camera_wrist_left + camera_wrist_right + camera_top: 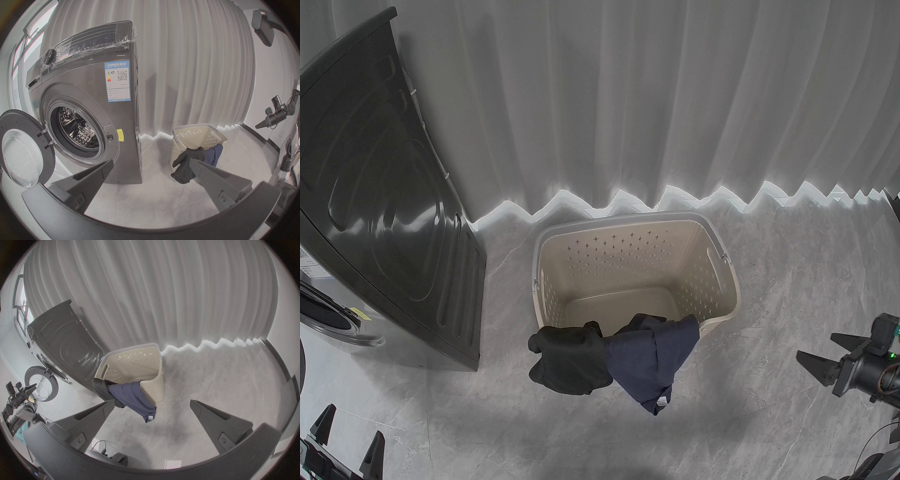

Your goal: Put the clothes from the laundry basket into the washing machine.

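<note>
A beige laundry basket stands on the floor in front of a curtain. Over its near rim hang a black garment and a navy garment. The dark grey washing machine stands to the basket's left, its round door swung open and the drum bare. My left gripper is open at the lower left, well short of the basket. My right gripper is open at the right, level with the basket's near rim. The basket and both garments lie beyond my right gripper.
White curtains close off the back. The grey marble floor spreads out right of the basket and in front of it. A cable hangs near the right arm.
</note>
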Robot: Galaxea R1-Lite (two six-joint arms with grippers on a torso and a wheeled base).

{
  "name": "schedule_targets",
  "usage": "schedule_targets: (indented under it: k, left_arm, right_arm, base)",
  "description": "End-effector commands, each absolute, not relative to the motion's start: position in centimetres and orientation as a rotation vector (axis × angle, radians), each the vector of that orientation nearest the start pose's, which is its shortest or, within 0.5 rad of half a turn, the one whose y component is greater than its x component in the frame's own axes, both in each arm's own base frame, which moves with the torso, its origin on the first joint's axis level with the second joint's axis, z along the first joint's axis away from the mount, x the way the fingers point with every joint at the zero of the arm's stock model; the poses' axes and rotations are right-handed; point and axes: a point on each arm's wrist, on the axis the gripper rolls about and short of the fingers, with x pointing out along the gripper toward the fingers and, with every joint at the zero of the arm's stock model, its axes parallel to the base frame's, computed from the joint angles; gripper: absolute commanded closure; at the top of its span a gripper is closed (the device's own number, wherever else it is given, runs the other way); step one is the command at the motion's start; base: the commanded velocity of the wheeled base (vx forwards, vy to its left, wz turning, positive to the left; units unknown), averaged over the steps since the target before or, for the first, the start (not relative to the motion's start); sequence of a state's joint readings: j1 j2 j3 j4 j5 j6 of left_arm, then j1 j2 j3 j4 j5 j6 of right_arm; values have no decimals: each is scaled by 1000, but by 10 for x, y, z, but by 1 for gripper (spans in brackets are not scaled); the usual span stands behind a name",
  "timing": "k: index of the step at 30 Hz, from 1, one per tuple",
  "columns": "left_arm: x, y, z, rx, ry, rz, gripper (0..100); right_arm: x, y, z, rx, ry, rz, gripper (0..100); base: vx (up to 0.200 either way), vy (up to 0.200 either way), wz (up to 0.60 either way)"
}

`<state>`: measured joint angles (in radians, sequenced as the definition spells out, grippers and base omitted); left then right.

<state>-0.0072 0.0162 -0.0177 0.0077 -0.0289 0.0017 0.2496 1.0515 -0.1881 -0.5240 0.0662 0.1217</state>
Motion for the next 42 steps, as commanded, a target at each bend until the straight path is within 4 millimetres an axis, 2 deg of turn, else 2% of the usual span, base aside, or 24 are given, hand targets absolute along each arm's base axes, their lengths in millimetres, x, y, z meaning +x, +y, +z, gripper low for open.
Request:
schedule_targets:
  k: [1,13,18,19,28,30,42]
  left_arm:
    - [-23,0,75,1,9,-37,0]
    - [-23,0,75,-3,9,-35,0]
    - [-23,0,75,-8,9,-35,0]
    - [-23,0,75,-8,9,-35,0]
    - [-23,0,75,-8,9,-35,0]
    - [-23,0,75,-9,9,-35,0]
    - [-23,0,75,-11,9,-35,0]
  right_arm:
    - [155,57,125,72,500,362,0]
    - [192,89,120,71,566,423,0]
    - [198,102,114,62,596,430,0]
    - [202,110,110,55,609,417,0]
    - [216,127,95,34,622,402,0]
    - [221,137,83,26,625,421,0]
    - [238,171,52,14,599,434,0]
  base:
    - [0,0,0]
    - [0,0,0]
    - [0,0,0]
    - [0,0,0]
    - [0,0,0]
    - [0,0,0]
    - [0,0,0]
